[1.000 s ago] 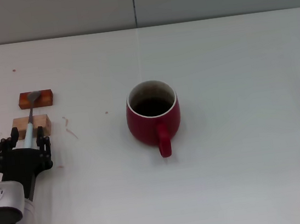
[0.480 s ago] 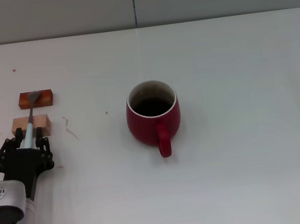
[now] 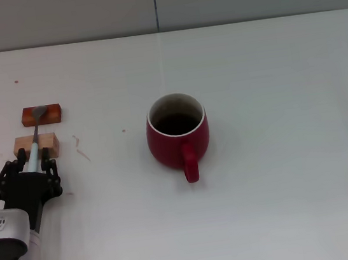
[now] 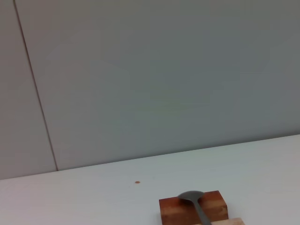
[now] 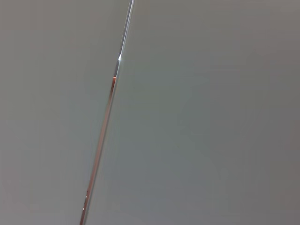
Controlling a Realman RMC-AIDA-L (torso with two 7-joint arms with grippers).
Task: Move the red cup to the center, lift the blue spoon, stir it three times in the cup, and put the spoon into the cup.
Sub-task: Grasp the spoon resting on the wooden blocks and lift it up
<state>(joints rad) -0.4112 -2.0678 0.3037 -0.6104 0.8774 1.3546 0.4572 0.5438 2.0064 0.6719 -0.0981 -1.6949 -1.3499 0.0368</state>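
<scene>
Cup (image 3: 178, 134) sits mid-frame, so centering looks done. Spoon (image 3: 35, 143) lies across two blocks (image 3: 37, 145) at left; left gripper (image 3: 32, 165) clenched on its handle. Lifting, stirring, dropping remain.

The left hand (image 3: 26, 170) sits low at the near left, its fingers (image 3: 3, 176) around the spoon's handle.
</scene>
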